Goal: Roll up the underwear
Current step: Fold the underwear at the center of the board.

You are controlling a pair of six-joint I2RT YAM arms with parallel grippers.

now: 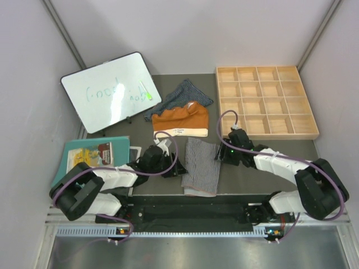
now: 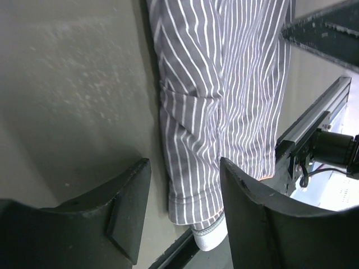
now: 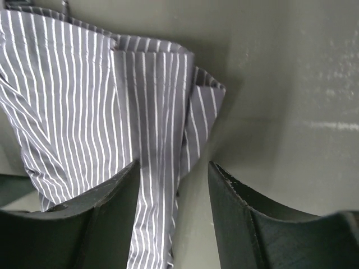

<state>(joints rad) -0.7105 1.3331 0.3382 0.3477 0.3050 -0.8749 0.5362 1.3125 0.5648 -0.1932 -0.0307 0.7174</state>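
The grey pinstriped pair (image 1: 202, 166) is laid flat on the desk (image 1: 252, 176) near its front edge, between the two arms. The left gripper (image 1: 178, 167) is held spread at the cloth's left edge, with the hem seen in its gap. The right gripper (image 1: 220, 156) is likewise spread over the far right corner. Neither is closed on the cloth. The rust-orange pair (image 1: 180, 120) and the dark navy pair (image 1: 182, 95) are seen farther back.

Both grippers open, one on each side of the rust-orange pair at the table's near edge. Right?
No. They flank the grey pinstriped pair, left gripper and right gripper open on either side of it, as the top view shows; the rust-orange pair lies farther back.
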